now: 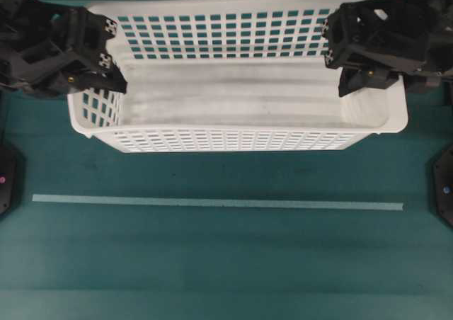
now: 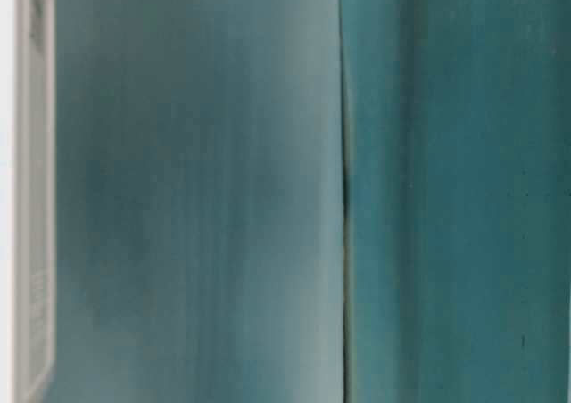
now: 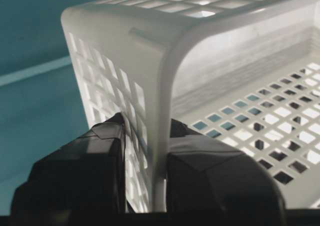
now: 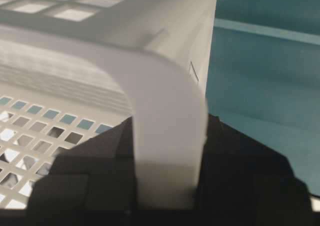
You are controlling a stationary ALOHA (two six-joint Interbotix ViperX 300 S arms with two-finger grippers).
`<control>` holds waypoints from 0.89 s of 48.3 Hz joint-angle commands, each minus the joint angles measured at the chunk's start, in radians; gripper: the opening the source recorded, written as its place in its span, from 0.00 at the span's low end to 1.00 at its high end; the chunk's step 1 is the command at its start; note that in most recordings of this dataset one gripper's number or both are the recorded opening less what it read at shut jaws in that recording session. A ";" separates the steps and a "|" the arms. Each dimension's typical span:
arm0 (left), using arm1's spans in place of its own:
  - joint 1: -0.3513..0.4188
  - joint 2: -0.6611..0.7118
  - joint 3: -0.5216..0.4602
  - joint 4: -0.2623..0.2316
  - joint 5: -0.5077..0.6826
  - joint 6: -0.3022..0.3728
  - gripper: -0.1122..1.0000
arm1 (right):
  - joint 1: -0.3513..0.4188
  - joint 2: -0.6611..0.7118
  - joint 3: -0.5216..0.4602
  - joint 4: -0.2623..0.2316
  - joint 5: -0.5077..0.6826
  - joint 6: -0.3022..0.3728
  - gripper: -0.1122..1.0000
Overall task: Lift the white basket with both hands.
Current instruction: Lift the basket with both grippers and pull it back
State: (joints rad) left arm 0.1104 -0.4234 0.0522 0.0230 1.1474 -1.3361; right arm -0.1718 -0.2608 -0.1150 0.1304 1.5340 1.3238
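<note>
The white basket point(image 1: 233, 93) fills the upper middle of the overhead view, its long side facing me, its perforated walls and solid floor showing. My left gripper point(image 1: 106, 79) is shut on the basket's left end wall, one finger inside and one outside, as the left wrist view point(image 3: 150, 161) shows. My right gripper point(image 1: 357, 76) is shut on the right end rim, which runs between its jaws in the right wrist view point(image 4: 167, 176). The basket point(image 4: 100, 51) looks raised and tilted toward the camera. It is empty.
A pale tape line point(image 1: 212, 202) runs across the teal table in front of the basket. Dark arm bases sit at the left edge point(image 1: 6, 182) and right edge point(image 1: 444, 192). The table-level view shows blurred teal surfaces and a pale white strip down the left side.
</note>
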 commanded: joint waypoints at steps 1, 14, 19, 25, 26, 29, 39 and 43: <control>0.005 -0.008 -0.109 0.005 0.023 0.044 0.19 | 0.028 0.008 -0.035 0.003 0.026 -0.048 0.28; 0.003 0.031 -0.236 0.005 0.135 0.063 0.19 | 0.032 0.006 -0.149 -0.003 0.038 -0.049 0.28; 0.005 0.049 -0.264 0.005 0.138 0.086 0.19 | 0.034 0.009 -0.161 -0.002 0.040 -0.054 0.28; 0.006 0.069 -0.284 0.005 0.150 0.126 0.19 | 0.034 0.017 -0.143 -0.003 0.041 -0.058 0.28; 0.005 0.071 -0.284 0.005 0.153 0.127 0.19 | 0.034 0.018 -0.140 -0.003 0.040 -0.060 0.28; 0.006 0.072 -0.282 0.005 0.163 0.130 0.19 | 0.034 0.018 -0.130 -0.003 0.035 -0.067 0.28; 0.006 0.066 -0.252 0.005 0.187 0.132 0.19 | 0.034 0.020 -0.124 -0.003 0.021 -0.077 0.28; 0.008 0.063 -0.230 0.005 0.187 0.133 0.19 | 0.034 0.020 -0.117 -0.003 0.020 -0.078 0.28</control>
State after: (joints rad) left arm 0.1181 -0.3482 -0.1718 0.0230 1.3468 -1.2517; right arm -0.1611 -0.2516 -0.2240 0.1197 1.5723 1.3177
